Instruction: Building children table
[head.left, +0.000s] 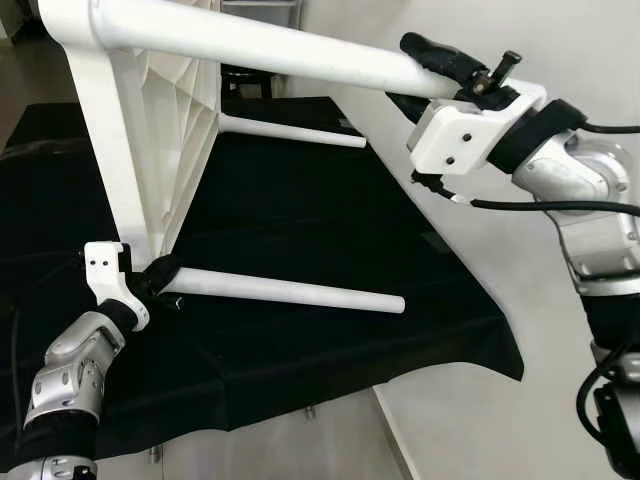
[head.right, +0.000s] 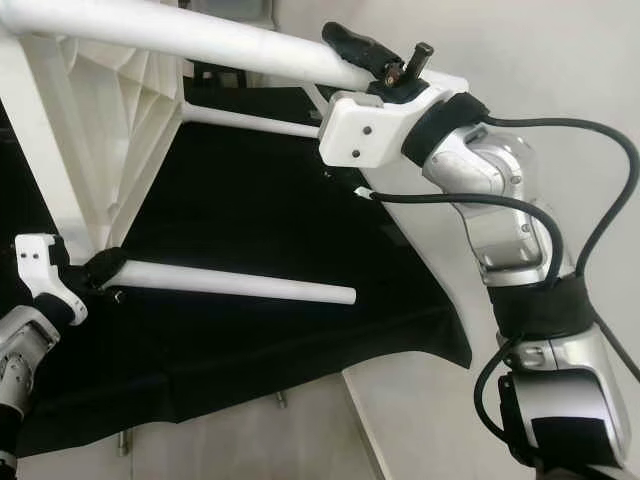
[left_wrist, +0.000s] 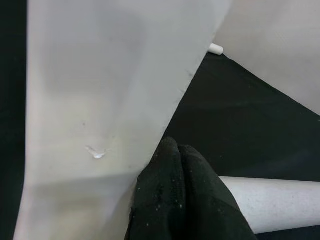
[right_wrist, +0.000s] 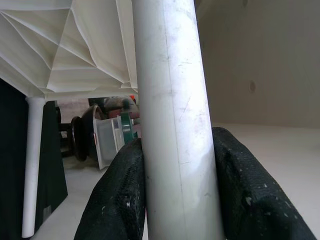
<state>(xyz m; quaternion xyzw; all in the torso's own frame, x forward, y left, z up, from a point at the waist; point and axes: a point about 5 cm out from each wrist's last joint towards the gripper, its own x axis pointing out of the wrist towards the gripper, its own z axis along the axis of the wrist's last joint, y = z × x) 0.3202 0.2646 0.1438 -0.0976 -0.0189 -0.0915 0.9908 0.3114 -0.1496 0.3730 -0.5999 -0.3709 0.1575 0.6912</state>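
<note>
- The white table top (head.left: 150, 130) stands tipped on its edge on the black cloth (head.left: 300, 230), ribbed underside facing the robot's right, and three white legs stick out of it sideways.
- Upper leg (head.left: 270, 45): it runs from the top corner of the table top out toward the right, and the right gripper (head.left: 455, 65) is clamped round it near its free end. The right wrist view has a black finger (right_wrist: 117, 200) pressed on either side of the tube.
- Lower leg (head.left: 290, 291): it lies just above the cloth, and the left gripper (head.left: 158, 273) sits right at its root, where it meets the table top; the fingers look closed there, pressed against the leg's end.
- Far leg (head.left: 295, 131): already seated on the far side, nothing touching it.
- Progress, as I judge it: three legs look in their sockets. Whether a fourth is fitted I cannot tell. Left to do, most likely: seating the held legs firmly and standing the table upright.
- Room to move: the cloth's front corner (head.left: 505, 360) hangs off the work surface, pale floor (head.left: 470, 420) beyond. The lower leg's tip stops short of that edge, so there is some room, but not much on the right.
- The right arm (head.right: 510, 230) is stretched high, its cable (head.right: 560, 130) looping close by; I'd watch that on any turn.
</note>
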